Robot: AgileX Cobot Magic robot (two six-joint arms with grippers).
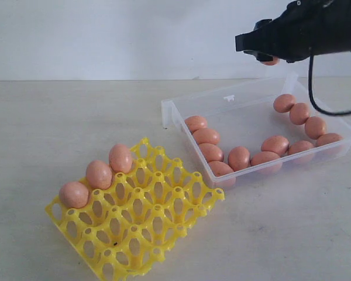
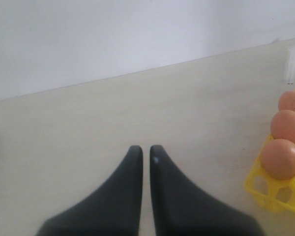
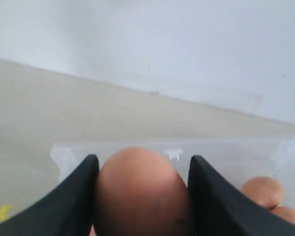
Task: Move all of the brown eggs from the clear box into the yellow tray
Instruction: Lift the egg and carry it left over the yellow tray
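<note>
My right gripper point(image 1: 263, 51) hangs above the far side of the clear box point(image 1: 176, 115), shut on one brown egg point(image 3: 142, 191) whose underside shows below the jaws point(image 1: 271, 61). Several brown eggs point(image 1: 240, 157) lie along the box's near and right walls. The yellow tray point(image 1: 140, 228) sits front left. Three eggs stand in its far-left row point(image 1: 99, 174). In the left wrist view, my left gripper point(image 2: 145, 148) is shut and empty above bare table. The tray edge point(image 2: 265, 187) and its three eggs point(image 2: 281, 157) are off to one side. The left arm is out of the exterior view.
A light tabletop point(image 1: 58, 117) runs back to a white wall point(image 1: 105, 35). A black cable point(image 1: 322, 105) loops down from the right arm over the box's right end. In the right wrist view, the box's far wall point(image 3: 226, 147) and another egg point(image 3: 262, 191) show beyond the jaws.
</note>
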